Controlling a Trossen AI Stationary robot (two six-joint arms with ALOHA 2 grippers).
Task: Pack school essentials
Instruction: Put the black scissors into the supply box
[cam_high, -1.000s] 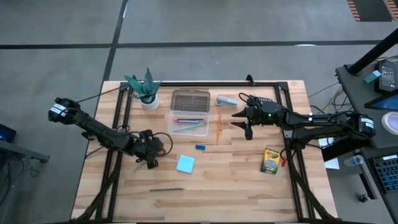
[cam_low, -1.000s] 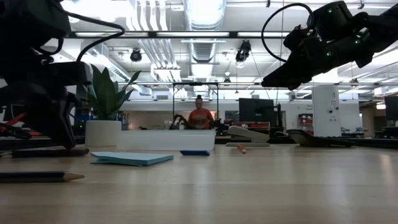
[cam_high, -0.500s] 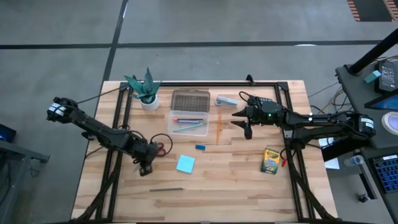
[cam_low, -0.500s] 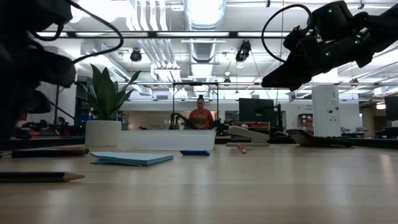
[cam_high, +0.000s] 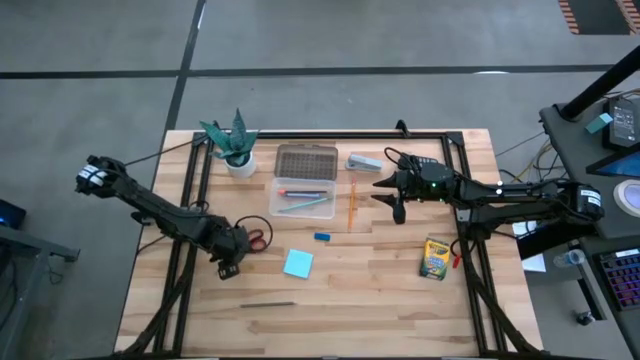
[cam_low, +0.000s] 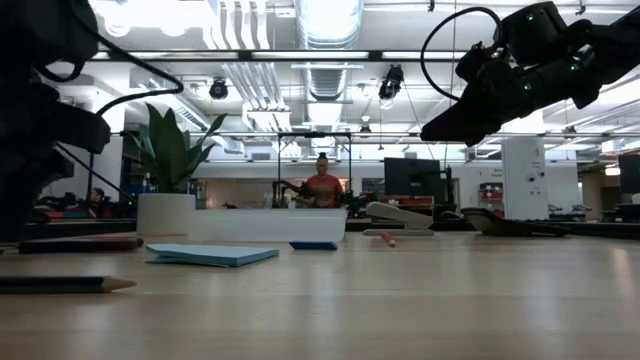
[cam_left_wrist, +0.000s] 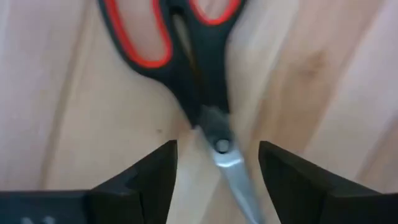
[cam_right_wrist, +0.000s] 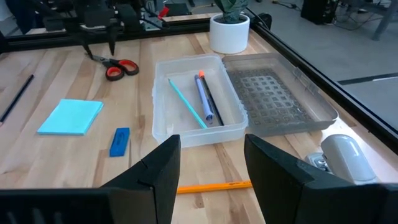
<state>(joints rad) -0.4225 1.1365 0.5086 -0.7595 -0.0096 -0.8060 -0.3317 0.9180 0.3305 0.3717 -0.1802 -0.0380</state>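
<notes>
A wooden surface (cam_high: 380, 290) seen from above holds school supplies and two dark robot arms. The left hand (cam_high: 228, 266) has just changed: a second ago it was pinched shut low over the red-handled scissors (cam_high: 257, 238), and now its fingers (cam_left_wrist: 152, 171) stand wide apart. In the left wrist view the scissors lie flat on the wood between those spread fingers, blades toward the camera and handles away, gripped by nothing. This suggests the scissors are released or not yet secured, so they remain unpacked, well apart from the clear plastic case (cam_high: 303, 197). That case, near the middle of the surface with its lid (cam_high: 306, 161) folded open behind it, already holds a teal pencil (cam_right_wrist: 188, 103), a blue pen (cam_right_wrist: 204, 99) and a dark pen. An orange pencil (cam_high: 352, 203), a small blue eraser (cam_high: 321, 237), a light-blue notepad (cam_high: 298, 263), a grey pencil (cam_high: 266, 305) and a yellow-green crayon box (cam_high: 434, 259) lie loose around it. The right hand (cam_high: 393, 192) hovers beside the case, fingers partly open and empty. A potted plant (cam_high: 234, 146) and a grey stapler (cam_high: 364, 161) sit at the back. "Crayola" is readable on the crayon box.
</notes>
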